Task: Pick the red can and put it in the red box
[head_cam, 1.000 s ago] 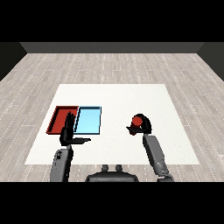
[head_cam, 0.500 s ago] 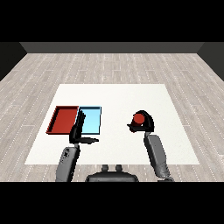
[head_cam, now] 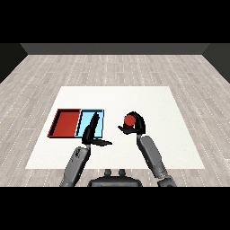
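R hand [head_cam: 136, 125]: curled round red can [head_cam: 130, 120], holding it above the white table [head_cam: 170, 112], right of both trays.
L hand [head_cam: 91, 134]: fingers straight, thumb out to the side, holding nothing; over front edge of light blue tray [head_cam: 99, 114].
Red tray [head_cam: 66, 122]: touching blue tray's left side, well apart from can.

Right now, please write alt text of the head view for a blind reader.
The right robot hand curls round a red can right of two trays. The left robot hand reaches, fingers straight, over the light blue tray, beside the red tray.
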### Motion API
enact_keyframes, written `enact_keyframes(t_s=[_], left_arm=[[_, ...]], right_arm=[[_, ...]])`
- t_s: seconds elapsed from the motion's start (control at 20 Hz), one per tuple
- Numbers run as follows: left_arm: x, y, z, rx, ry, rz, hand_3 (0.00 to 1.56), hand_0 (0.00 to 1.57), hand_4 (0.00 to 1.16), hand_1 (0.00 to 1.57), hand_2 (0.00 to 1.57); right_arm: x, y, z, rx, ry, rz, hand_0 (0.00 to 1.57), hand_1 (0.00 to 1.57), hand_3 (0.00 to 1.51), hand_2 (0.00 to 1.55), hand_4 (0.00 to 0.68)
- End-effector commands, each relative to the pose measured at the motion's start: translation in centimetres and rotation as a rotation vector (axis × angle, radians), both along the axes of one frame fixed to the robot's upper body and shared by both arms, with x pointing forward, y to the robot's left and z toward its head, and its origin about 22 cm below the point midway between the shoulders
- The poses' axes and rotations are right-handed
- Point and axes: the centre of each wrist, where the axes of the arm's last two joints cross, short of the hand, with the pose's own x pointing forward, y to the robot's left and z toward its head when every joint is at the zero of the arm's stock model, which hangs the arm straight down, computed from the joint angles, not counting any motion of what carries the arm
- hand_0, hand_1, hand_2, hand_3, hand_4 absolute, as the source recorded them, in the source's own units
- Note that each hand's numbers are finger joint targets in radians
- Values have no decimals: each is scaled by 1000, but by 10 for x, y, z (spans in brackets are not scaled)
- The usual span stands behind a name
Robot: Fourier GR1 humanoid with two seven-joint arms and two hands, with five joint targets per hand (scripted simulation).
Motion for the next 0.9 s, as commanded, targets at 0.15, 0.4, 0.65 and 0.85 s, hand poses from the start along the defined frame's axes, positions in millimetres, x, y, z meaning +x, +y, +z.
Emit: enact_keyframes(t_s=[0.15, 0.4, 0.65, 0.85], left_arm=[[9, -32, 12, -23, 13, -79, 0, 0, 0, 0, 0], [-4, -48, 1, 4, 26, -63, 0, 0, 0, 0, 0], [22, -49, -6, 10, 33, -85, 0, 0, 0, 0, 0], [4, -59, -4, 39, 34, -63, 0, 0, 0, 0, 0]], right_arm=[[9, 36, 21, -3, -61, 17, 1405, 1405, 1410, 1422, 640], [-18, 49, 29, 11, -64, 68, 1376, 1376, 1398, 1404, 626], [-22, 54, 25, 6, -69, 80, 1398, 1398, 1401, 1415, 615], [-29, 64, 23, 21, -71, 105, 1413, 1413, 1405, 1432, 617]])
